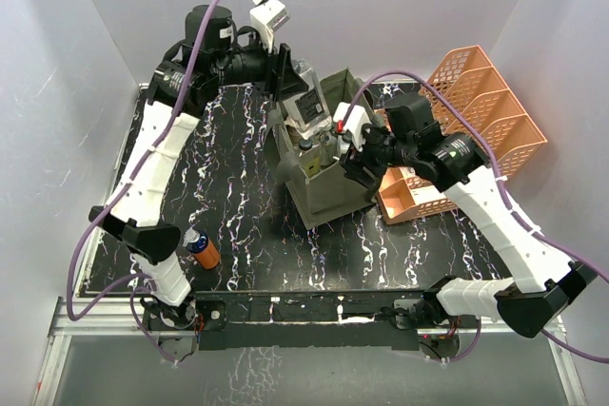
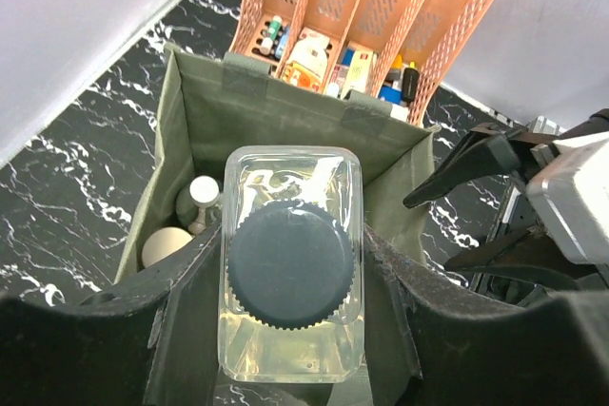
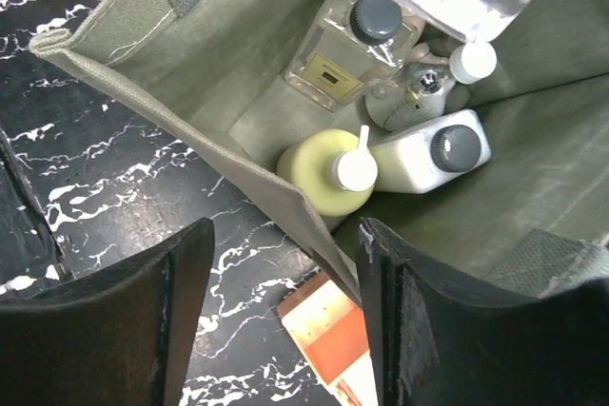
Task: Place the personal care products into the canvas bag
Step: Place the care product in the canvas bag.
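Above the open olive canvas bag (image 1: 328, 199) my left gripper (image 2: 290, 330) is shut on a clear bottle with a black cap (image 2: 290, 268). It hangs over the bag's mouth (image 2: 276, 111). In the bag, the right wrist view shows a pale yellow bottle (image 3: 324, 173), a white bottle with a black cap (image 3: 428, 159), a clear square bottle (image 3: 347, 45) and a small white-capped one (image 3: 423, 87). My right gripper (image 3: 285, 311) is open and straddles the bag's near wall (image 3: 190, 130) without pinching it. An orange bottle with a blue-white top (image 1: 202, 249) lies on the table near the left arm.
The orange lattice tray organizer (image 1: 485, 116) stands to the right of the bag, with small items in its compartments (image 2: 309, 54). The organizer's front compartment shows under the right gripper. White walls enclose the black marbled table (image 1: 247, 225).
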`<action>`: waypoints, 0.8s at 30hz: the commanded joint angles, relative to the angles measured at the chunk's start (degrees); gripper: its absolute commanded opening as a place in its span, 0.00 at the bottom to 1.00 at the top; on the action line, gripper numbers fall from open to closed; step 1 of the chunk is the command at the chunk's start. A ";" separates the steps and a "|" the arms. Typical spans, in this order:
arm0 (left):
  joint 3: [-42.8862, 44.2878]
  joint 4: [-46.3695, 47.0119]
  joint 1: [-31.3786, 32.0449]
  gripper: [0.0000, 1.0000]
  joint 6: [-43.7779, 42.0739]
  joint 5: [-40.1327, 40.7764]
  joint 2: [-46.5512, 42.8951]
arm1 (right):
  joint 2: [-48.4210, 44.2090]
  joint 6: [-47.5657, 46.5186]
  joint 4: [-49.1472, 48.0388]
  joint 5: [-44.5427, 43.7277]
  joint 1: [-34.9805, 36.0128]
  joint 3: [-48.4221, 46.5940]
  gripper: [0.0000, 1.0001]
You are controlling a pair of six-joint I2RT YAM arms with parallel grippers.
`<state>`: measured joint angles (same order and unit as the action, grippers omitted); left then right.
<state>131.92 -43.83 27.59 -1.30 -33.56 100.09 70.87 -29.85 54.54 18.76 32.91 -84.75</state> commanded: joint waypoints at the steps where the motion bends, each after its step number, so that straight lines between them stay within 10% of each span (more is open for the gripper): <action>1: -3.27 8.26 1.16 0.00 0.29 -3.47 -3.33 | -2.99 -1.88 -4.55 2.35 0.68 2.68 0.59; 8: -11.13 9.51 4.57 0.00 -4.43 -4.96 -5.06 | -7.59 -6.64 -10.11 2.42 2.67 12.23 0.31; 24: -19.41 5.99 11.42 0.00 -14.83 1.11 -5.35 | -13.60 -9.22 -9.47 3.39 6.12 22.57 0.28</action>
<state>114.37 -42.26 37.12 -12.49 -33.10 99.83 57.47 -40.23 44.77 19.90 38.17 -63.05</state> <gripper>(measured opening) 0.467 0.283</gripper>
